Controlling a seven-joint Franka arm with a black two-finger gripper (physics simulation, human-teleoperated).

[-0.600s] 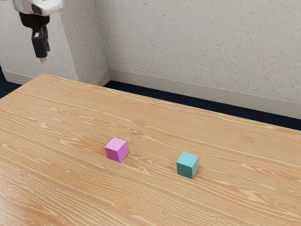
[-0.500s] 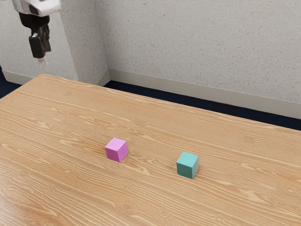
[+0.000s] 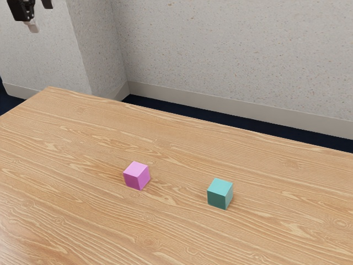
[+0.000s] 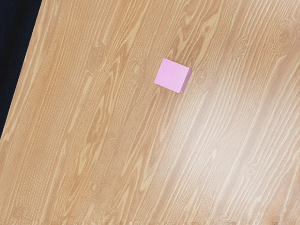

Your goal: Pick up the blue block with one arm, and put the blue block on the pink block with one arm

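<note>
The blue block [image 3: 220, 193], a teal-blue cube, rests on the wooden table [image 3: 83, 143] toward the exterior view's right. The pink block [image 3: 137, 175] sits about a hand's width to its left, apart from it. My gripper [image 3: 30, 19] hangs high in the exterior view's upper left corner, cut off by the frame edge, far above the table's back corner and far from both blocks, with nothing in it. In the wrist view the pink block [image 4: 172, 75] lies well below my hand on the bare wood.
The table's far edge [image 3: 165, 113] runs along a speckled wall with a pale skirting board and dark floor [image 3: 237, 122]. In the wrist view the table edge borders the dark floor [image 4: 14, 51].
My gripper has risen and drifted slightly toward the exterior view's left, now partly out of the frame's top. Both blocks stay where they were.
</note>
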